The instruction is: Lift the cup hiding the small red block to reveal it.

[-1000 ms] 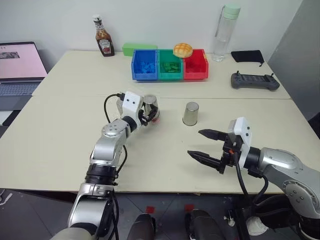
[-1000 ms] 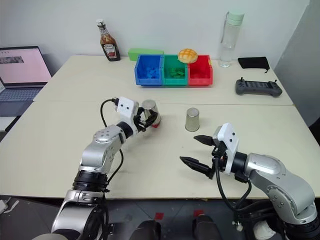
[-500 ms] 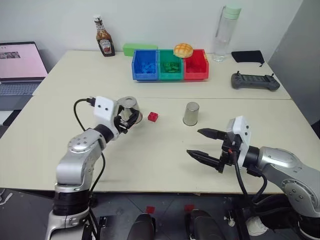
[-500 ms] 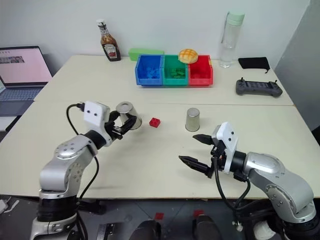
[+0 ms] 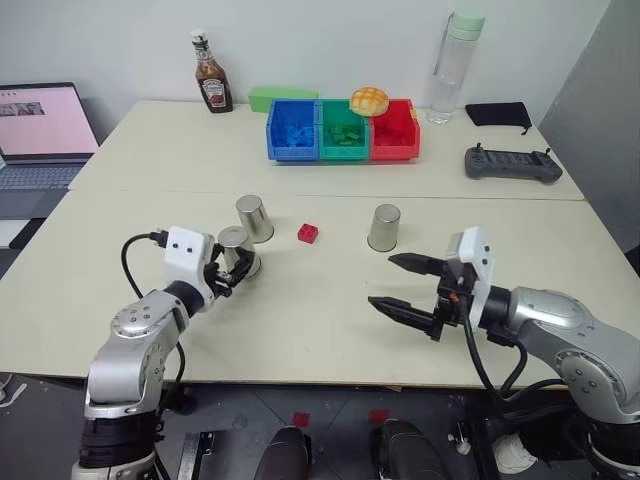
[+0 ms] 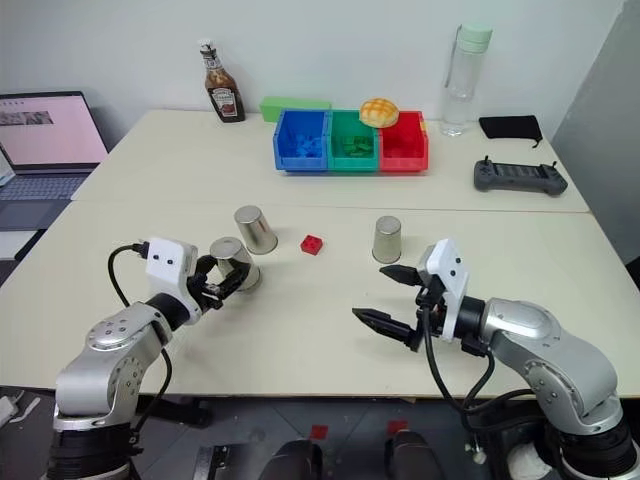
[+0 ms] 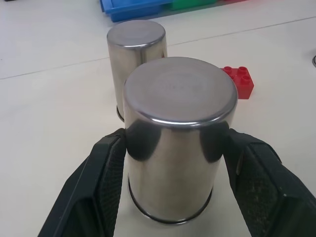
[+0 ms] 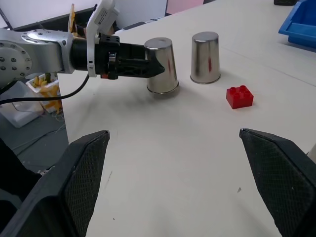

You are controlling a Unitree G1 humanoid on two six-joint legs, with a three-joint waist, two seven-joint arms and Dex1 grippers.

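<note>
We see the small red block [image 5: 308, 233] bare on the table [image 5: 300, 310], at three o'clock of a standing silver cup [image 5: 254, 217]. Our left gripper [image 5: 232, 268] pinches the cup [image 5: 238, 251] at that one's seven o'clock; our right gripper [image 5: 400, 285] stands spread.

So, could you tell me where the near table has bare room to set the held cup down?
The widest bare patch lies between the left gripper with its held cup and the open right gripper, on the near side of the small red block. It is crowded right beside the second cup. Another bare strip runs between the block and the third cup.
</note>
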